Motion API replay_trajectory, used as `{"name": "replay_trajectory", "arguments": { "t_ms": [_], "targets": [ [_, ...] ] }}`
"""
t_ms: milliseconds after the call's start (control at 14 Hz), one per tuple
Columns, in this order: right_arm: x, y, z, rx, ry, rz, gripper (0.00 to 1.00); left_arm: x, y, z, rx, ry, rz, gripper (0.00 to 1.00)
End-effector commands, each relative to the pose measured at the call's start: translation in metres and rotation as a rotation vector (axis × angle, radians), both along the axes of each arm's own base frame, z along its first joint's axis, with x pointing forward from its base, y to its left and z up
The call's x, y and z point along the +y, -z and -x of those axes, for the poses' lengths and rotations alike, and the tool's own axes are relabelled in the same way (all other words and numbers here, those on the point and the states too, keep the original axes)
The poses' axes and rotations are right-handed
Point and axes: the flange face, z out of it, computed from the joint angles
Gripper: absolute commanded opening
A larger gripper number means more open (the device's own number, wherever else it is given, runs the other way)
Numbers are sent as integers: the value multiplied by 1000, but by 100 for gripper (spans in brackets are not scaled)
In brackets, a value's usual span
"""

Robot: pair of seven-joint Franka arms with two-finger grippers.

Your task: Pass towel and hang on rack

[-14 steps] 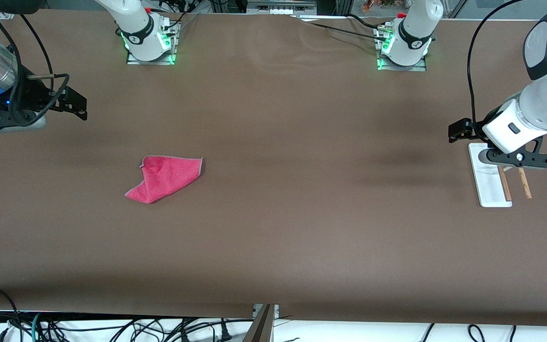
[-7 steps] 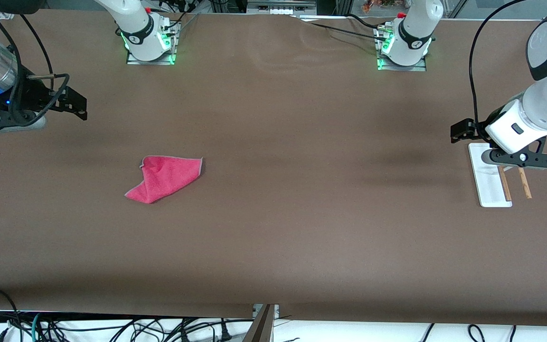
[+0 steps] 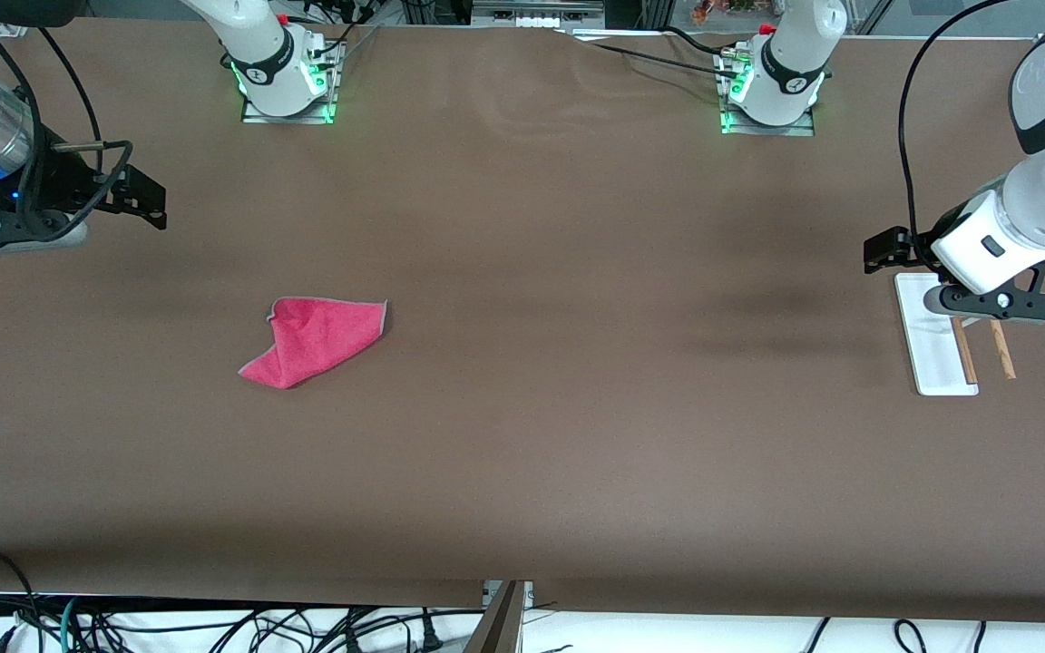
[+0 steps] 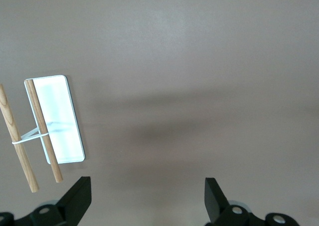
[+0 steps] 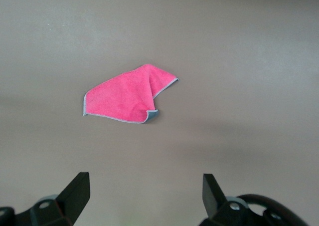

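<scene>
Both arms raised, left tool and right tool open.

A small bright pink-red fuzzy cloth towel with a thin grey stitched edge lies crumpled on the brown tabletop, one corner folded over, toward the right arm's end. Well apart, toward the left arm's end, stands a small rack: a flat white rectangular base, two thin brown wooden rods and a thin white crosspiece.

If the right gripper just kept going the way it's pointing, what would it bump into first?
Probably bare table. The open right gripper points down at the cloth-covered surface, and the towel lies a bit ahead of its fingers, though depth is hard to judge.
</scene>
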Motion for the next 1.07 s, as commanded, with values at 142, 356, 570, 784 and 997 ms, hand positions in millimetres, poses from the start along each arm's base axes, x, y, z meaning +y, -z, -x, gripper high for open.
{"name": "replay_trajectory", "arguments": {
  "t_ms": [142, 356, 570, 784, 997],
  "targets": [
    [0, -6, -1, 6, 12, -16, 100, 8, -6, -5, -1, 0, 13, 100],
    [0, -5, 0, 17, 8, -15, 100, 9, -6, -5, -1, -2, 13, 100],
    [1, -4, 2, 31, 0, -15, 100, 10, -6, -5, -1, -5, 12, 100],
    [0, -4, 2, 32, 2, -15, 100, 7, -7, -6, -10, -19, 10, 100],
    [-1, -4, 2, 40, 4, -13, 100, 9, -23, -12, -47, -20, 8, 100]
  ]
}}
